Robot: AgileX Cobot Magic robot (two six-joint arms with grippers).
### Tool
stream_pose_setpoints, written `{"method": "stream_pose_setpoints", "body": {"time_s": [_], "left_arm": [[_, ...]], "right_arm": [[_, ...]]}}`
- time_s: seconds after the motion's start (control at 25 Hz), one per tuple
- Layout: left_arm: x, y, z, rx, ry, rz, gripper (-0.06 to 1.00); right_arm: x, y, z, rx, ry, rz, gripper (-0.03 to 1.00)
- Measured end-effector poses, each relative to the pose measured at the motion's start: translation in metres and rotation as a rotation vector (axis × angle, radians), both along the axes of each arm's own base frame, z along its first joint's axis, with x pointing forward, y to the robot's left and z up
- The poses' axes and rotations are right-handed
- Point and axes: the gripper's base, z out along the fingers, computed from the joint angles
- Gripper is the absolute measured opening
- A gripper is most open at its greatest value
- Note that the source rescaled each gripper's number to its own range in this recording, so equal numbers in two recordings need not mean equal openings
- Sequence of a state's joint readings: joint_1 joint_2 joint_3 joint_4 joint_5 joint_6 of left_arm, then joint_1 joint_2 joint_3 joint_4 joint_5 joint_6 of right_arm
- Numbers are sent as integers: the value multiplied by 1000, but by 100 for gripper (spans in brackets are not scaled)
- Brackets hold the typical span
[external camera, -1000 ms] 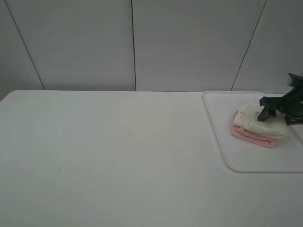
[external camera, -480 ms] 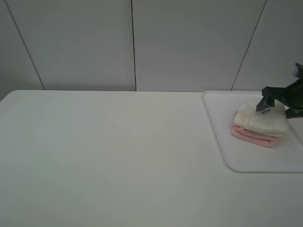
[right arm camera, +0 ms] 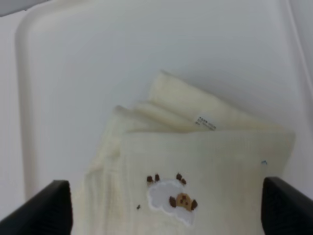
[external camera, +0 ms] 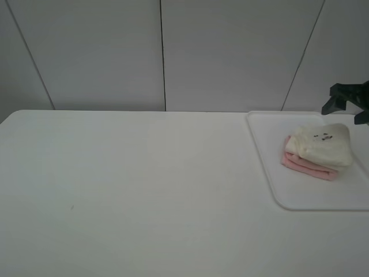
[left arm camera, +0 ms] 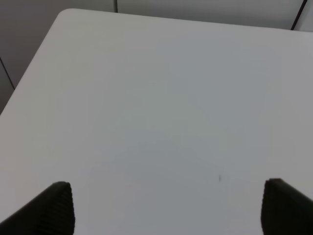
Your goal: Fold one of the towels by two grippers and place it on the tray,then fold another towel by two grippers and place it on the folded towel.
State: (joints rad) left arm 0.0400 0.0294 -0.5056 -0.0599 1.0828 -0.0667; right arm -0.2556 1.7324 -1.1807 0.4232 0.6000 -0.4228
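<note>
We find the cream towel (external camera: 323,144) stacked on the pink towel (external camera: 308,166) in the tray (external camera: 271,167), right pincer (external camera: 346,104) wide, empty at its one o'clock, left pincer (left arm camera: 166,208) wide over bare desk (external camera: 144,184).

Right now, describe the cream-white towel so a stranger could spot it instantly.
Find the large flat white plastic tray at the table's right end. On it sits a two-towel stack; the cream-white terry towel is the top layer, bearing a small dark embroidered mark, unlike the pink folded towel beneath it.
</note>
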Motion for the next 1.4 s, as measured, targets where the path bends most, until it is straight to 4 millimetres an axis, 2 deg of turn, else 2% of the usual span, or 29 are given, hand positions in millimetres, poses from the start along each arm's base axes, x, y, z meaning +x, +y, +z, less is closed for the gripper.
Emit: {"method": "stream_pose_setpoints", "body": {"time_s": [0.16, 0.32, 1.0, 1.4], "left_arm": [[0, 0, 0, 0, 0, 0, 93], [0, 0, 0, 0, 0, 0, 93], [0, 0, 0, 0, 0, 0, 93], [0, 0, 0, 0, 0, 0, 93]], "right_arm": [[0, 11, -2, 24, 23, 28, 80], [3, 12, -10, 30, 42, 31, 80], [27, 1, -89, 7, 113, -25, 80], [33, 5, -98, 0, 101, -25, 80]]}}
